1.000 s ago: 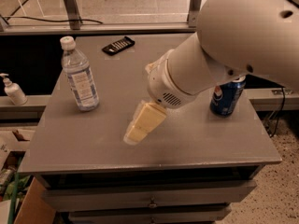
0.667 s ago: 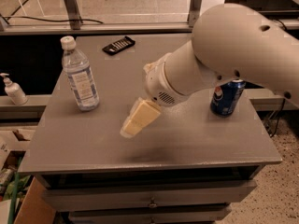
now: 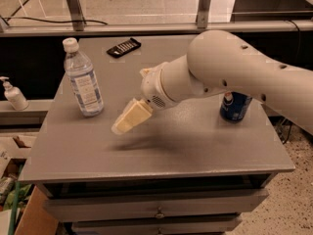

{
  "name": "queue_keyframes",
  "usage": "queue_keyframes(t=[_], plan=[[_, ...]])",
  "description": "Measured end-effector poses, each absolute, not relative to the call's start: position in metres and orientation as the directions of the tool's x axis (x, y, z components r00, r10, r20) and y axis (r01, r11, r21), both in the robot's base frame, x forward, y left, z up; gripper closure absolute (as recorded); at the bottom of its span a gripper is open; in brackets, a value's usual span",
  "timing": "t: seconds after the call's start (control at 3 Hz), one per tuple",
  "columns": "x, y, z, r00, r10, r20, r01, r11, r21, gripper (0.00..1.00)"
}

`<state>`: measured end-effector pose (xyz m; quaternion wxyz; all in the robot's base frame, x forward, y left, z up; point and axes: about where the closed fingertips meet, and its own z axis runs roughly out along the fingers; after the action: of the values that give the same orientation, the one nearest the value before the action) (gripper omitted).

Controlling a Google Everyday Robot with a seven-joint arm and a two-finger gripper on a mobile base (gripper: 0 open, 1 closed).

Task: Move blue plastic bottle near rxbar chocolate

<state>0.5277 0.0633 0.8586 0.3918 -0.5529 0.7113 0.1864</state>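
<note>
The blue plastic bottle (image 3: pixel 83 81) stands upright at the left side of the grey table (image 3: pixel 195 146), with a white cap and a pale label. The rxbar chocolate (image 3: pixel 123 47) lies flat at the table's far edge, behind and to the right of the bottle. My gripper (image 3: pixel 129 118) hangs just above the table's middle, pointing down and left. It is a short way to the right of the bottle's base and apart from it, holding nothing that I can see. My white arm reaches in from the right.
A blue Pepsi can (image 3: pixel 235 106) stands on the right side of the table, partly behind my arm. A small white pump bottle (image 3: pixel 13 95) sits on a lower ledge to the left. Metal rails run behind the table. Drawers are under the tabletop.
My arm has swung leftward and the gripper has moved a little closer to the bottle. The bottle, bar and can have not moved.
</note>
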Motion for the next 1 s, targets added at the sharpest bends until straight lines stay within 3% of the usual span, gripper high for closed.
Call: queue_keyframes(t=[1.0], plan=[[0.563,0.102,0.872,0.001,-0.560,-0.829,-0.913,0.339,-0.229,0.00]])
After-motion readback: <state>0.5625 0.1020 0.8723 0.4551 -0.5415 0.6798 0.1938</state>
